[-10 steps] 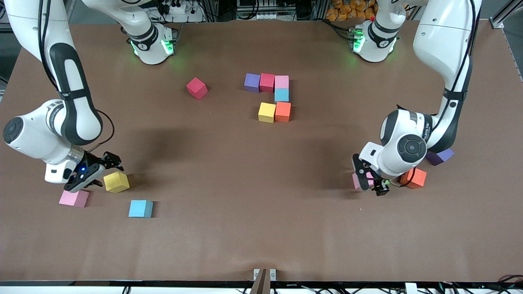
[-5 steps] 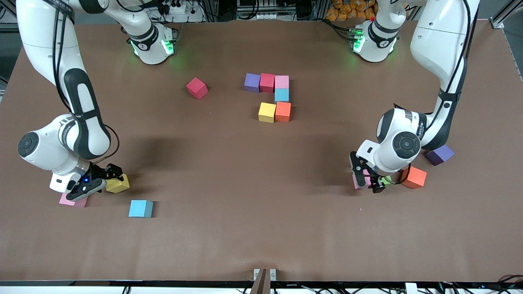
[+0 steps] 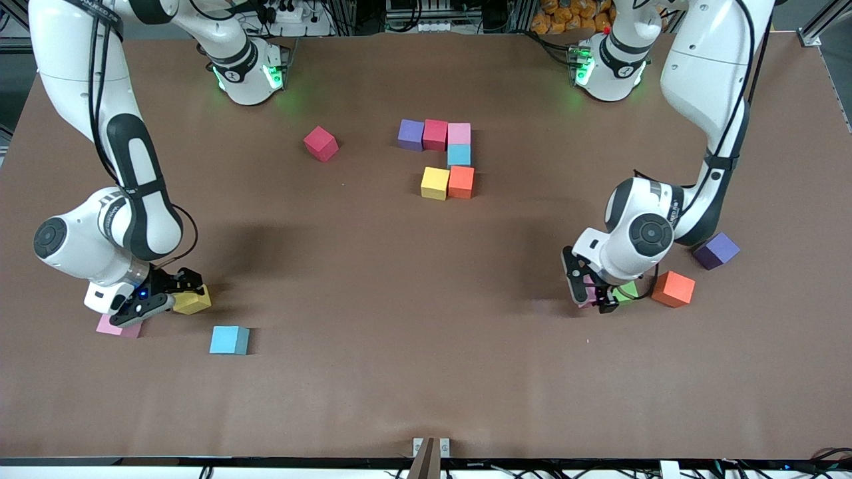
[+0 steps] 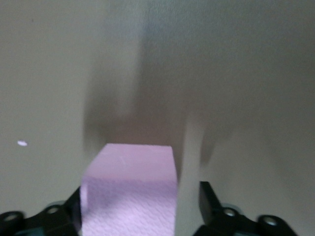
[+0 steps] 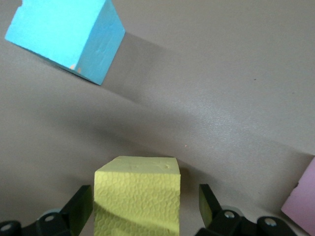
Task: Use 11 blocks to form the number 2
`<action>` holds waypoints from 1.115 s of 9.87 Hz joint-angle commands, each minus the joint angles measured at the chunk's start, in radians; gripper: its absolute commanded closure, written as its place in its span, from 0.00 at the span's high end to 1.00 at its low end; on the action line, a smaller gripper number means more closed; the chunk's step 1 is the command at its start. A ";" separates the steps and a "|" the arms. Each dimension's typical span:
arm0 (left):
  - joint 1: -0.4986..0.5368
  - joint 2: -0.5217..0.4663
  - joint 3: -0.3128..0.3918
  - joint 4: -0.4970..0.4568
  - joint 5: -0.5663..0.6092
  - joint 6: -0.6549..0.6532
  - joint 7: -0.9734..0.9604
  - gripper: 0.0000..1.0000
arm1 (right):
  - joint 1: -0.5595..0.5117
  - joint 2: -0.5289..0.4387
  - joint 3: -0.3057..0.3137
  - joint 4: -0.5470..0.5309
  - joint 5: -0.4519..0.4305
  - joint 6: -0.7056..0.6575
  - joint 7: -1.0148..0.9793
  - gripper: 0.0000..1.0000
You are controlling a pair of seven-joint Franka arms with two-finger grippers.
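My right gripper is low at the right arm's end of the table, open around a yellow block. In the right wrist view the yellow block sits between the fingers of that gripper with a gap at one side. My left gripper is down at the left arm's end, open. Between the fingers of that gripper is a pink block, with a gap at one side. Six blocks form a cluster mid-table: purple, red, pink, light blue, orange, yellow.
Loose blocks: red near the right arm's base, pink and light blue beside my right gripper, green, orange and purple beside my left gripper.
Both arms have come down: the right gripper now straddles the yellow block, and the left gripper has sunk over the pink one, hiding most of it and uncovering the green block.
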 commanded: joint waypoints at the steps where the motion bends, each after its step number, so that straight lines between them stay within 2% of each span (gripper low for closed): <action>1: -0.042 -0.005 0.009 0.022 0.021 0.015 -0.011 0.00 | 0.016 -0.010 0.003 0.000 -0.010 -0.035 0.007 0.27; 2: -0.077 -0.014 0.008 0.038 0.022 0.009 -0.007 0.00 | 0.024 -0.016 0.003 0.000 -0.016 -0.070 0.001 0.20; 3: -0.122 -0.031 0.008 0.052 0.021 -0.024 -0.013 0.00 | 0.032 -0.021 0.003 0.003 -0.016 -0.116 -0.045 0.18; 5: -0.199 -0.040 0.006 0.140 0.007 -0.191 -0.049 0.00 | 0.058 -0.039 0.004 0.007 -0.016 -0.141 -0.090 0.18; 8: -0.327 -0.054 -0.008 0.243 0.007 -0.368 -0.177 0.00 | 0.082 -0.083 0.006 0.010 -0.016 -0.230 -0.077 0.17; 11: -0.363 -0.076 -0.135 0.269 0.085 -0.390 -0.385 0.00 | 0.110 -0.108 0.004 0.015 -0.016 -0.259 0.017 0.17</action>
